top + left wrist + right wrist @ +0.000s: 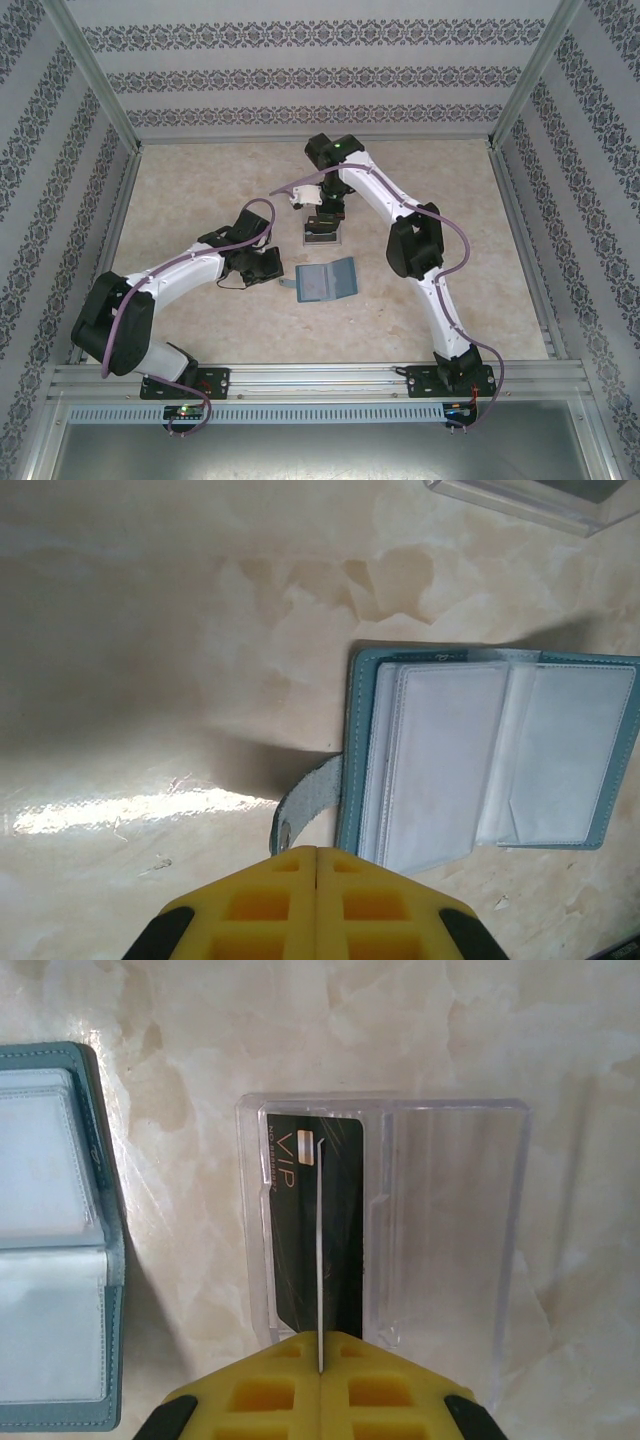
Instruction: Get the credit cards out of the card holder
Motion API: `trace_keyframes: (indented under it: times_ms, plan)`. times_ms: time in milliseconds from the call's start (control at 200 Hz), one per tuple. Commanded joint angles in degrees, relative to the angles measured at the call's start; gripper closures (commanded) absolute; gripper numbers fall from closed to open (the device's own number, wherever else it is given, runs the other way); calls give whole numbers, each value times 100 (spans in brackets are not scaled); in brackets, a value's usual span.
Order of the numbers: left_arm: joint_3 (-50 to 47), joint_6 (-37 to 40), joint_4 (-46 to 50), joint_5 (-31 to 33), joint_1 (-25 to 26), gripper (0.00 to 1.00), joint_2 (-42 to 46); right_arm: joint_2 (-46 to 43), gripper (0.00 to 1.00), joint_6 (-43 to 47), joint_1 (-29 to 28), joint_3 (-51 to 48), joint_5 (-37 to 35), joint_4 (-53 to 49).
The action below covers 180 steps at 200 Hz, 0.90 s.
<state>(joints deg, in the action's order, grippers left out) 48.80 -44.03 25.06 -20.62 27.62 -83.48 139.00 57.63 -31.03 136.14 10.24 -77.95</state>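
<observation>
- The clear tray (450, 1210) sits flat on the table (200, 190), just past the far side of the wallet (325, 282)
- The tray has two parts side by side. A black card (345, 1260) with gold "VIP" letters lies flat in the left part in the right wrist view
- The wallet lies open and flat near the middle of the table, with its see-through pockets facing up. I cannot tell if any cards are in them
- From above, the wallet's long side runs left to right, a bit tilted. Its short strap (305, 805) sticks out from the left edge, toward the left gripper (316, 855)
- The right gripper (320, 1345) is pinched tight on a thin card (318, 1240). The card stands on its edge, so it looks like a pale line. It is right over the black card, and its long side runs the same way as that card's long side
- The left gripper's yellow fingers are pressed together with nothing between them. Their tips are just beside the strap, and I cannot tell if they touch it
- The right arm (415, 250) goes from its base far out over the table, then bends back and down over the tray
- The left arm (170, 275) stays low and bent, and points across to the wallet's strap side
</observation>
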Motion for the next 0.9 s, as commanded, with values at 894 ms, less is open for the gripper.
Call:
trace_keyframes:
  times_ms: [894]
  plan:
    - [-151,-18,175,74,-124,94,194,81,82,-203,-223,554,-332,-431]
